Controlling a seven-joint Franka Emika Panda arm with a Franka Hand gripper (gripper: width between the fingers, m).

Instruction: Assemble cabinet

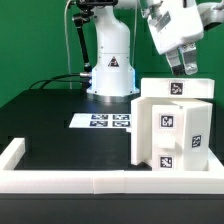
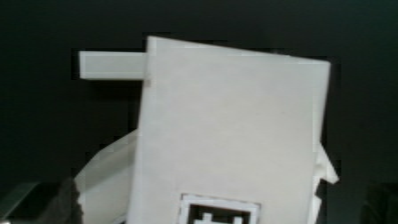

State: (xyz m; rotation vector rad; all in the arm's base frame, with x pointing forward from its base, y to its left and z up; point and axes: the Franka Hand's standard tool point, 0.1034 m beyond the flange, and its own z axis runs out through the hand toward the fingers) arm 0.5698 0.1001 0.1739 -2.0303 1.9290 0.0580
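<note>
The cabinet [image 1: 172, 125] stood upright at the exterior view's right, on the black table [image 1: 50, 125] and close against the low white rim [image 1: 90, 181] that edged it in front. It was a boxy body of smooth, matte white plastic with crisp square corners, a flat panel forming its top and a smaller block jutting from its front face. Several square black-and-white tags were set on it (one on the top panel, others down the front). In the wrist view the same cabinet [image 2: 222, 130] filled most of the picture as a tall, plain white slab with a short bar sticking out near one upper corner and part of a tag at its lower edge, all of it soft and blurred. The gripper [image 1: 182, 66] hung just above the cabinet's top at the exterior view's right, its silver-grey fingers pointed down with a wide gap between them; whether they touched the panel could not be told. Behind, the arm's glossy white rounded base [image 1: 110, 70] rose from the table, and the flat marker board [image 1: 103, 121] lay before it, reaching the cabinet's left edge in that view.
</note>
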